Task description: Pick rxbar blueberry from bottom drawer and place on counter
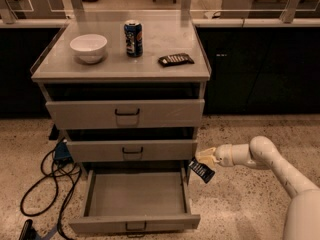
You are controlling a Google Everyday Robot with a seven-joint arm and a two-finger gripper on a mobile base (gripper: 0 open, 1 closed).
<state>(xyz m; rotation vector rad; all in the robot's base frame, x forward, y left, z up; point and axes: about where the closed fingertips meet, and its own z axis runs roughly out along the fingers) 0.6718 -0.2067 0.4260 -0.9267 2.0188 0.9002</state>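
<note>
**A:** Since the counter (165, 73) sits well above everything else, how will the load behave on the way up?

**B:** Easily, I judge. Below the counter the bottom drawer (135, 196) stands pulled out with its tray bare. The arm (272, 159) reaches in from the right at about the height of the middle drawer (150, 150).

**A:** And the tool?

**B:** The tool (204, 159) hovers just to the right of that middle drawer's front panel, pinching the upper end of the rxbar blueberry (201, 171). The bar hangs tilted beneath it, outside the tray, near the bottom drawer's right wall.

**A:** Held by one end: is that enough?

**B:** Probably. The bar looks light and flat, so weight is no worry. The wrapper is likely slick and crinkly, though, and a bar gripped at its tip may swing or slip. A pinch across the flat faces nearer the middle would be surer.

**A:** Anything to avoid up top?

**B:** The bowl (88, 47), the soda can (133, 38) and the dark bar (176, 59). Bare surface lies along the front edge.
</note>
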